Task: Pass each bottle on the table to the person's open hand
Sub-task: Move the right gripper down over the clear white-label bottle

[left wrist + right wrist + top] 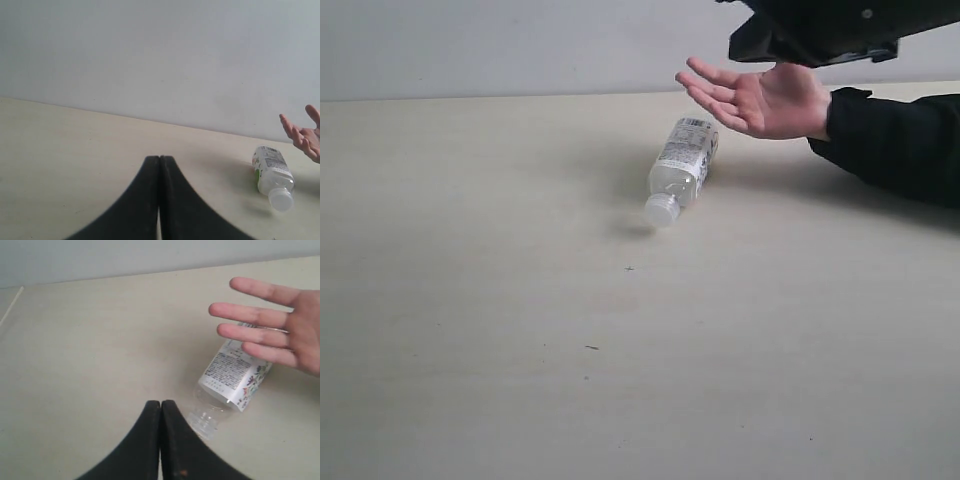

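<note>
One clear plastic bottle [682,168] with a white printed label and a white cap lies on its side on the pale beige table [520,320], cap toward the front. The person's open hand [770,100], palm up with a black sleeve, hovers just behind and to the right of it without touching. My right gripper [161,404] is shut and empty, hanging high above the table, with the hand [280,325] over the bottle's far end. My left gripper [159,159] is shut and empty, well to the side of the bottle [272,175] and hand [305,137].
A black part of the right arm [820,30] hangs at the top of the exterior view, directly over the hand. The person's sleeved forearm [900,145] rests along the table's right side. A plain pale wall [520,45] stands behind the table.
</note>
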Robot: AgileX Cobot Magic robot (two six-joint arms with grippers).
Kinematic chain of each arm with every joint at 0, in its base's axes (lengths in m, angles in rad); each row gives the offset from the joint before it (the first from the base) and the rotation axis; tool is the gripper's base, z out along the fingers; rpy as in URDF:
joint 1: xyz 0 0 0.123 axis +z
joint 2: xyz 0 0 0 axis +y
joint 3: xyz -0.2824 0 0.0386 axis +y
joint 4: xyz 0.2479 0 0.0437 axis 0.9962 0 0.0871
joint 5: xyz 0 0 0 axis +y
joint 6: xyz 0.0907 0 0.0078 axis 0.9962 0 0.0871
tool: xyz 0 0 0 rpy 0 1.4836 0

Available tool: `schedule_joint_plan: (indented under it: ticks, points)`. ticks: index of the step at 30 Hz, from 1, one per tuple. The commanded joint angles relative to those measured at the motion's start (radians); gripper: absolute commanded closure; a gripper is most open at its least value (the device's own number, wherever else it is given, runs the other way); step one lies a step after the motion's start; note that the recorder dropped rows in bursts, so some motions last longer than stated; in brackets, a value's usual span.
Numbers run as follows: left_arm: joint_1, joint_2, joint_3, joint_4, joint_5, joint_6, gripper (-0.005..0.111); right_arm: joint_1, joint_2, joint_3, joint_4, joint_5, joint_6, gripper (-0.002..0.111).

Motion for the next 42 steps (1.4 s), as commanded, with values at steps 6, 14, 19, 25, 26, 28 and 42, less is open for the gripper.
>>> schedule_joint_plan:
  ticks: [6,14,19,25,26,28,42]
  points:
    - [-0.006,-0.006,0.000,0.003,-0.011,0.001,0.107,0.065,0.183,-0.038,0.137,-0.238,0.043,0.105]
    - [-0.006,-0.006,0.000,0.003,-0.011,0.001,0.107,0.067,0.360,-0.166,0.131,-0.184,0.012,0.091]
    - [-0.006,-0.006,0.000,0.003,-0.011,0.001,0.107,0.067,0.390,-0.168,0.138,-0.264,-0.023,0.096]
    - [-0.006,-0.006,0.000,0.003,-0.011,0.001,0.107,0.067,0.384,-0.168,0.133,-0.318,-0.083,0.107]
    - [-0.006,-0.006,0.000,0.003,-0.011,0.001,0.107,0.067,0.381,-0.168,0.133,-0.318,-0.083,0.107]
    - [-0.006,-0.006,0.000,0.003,-0.011,0.001,0.107,0.067,0.377,-0.168,0.137,-0.308,-0.083,0.107]
    - [-0.006,-0.006,0.000,0.003,-0.011,0.001,0.107,0.091,0.410,-0.294,0.237,0.260,0.036,0.069]
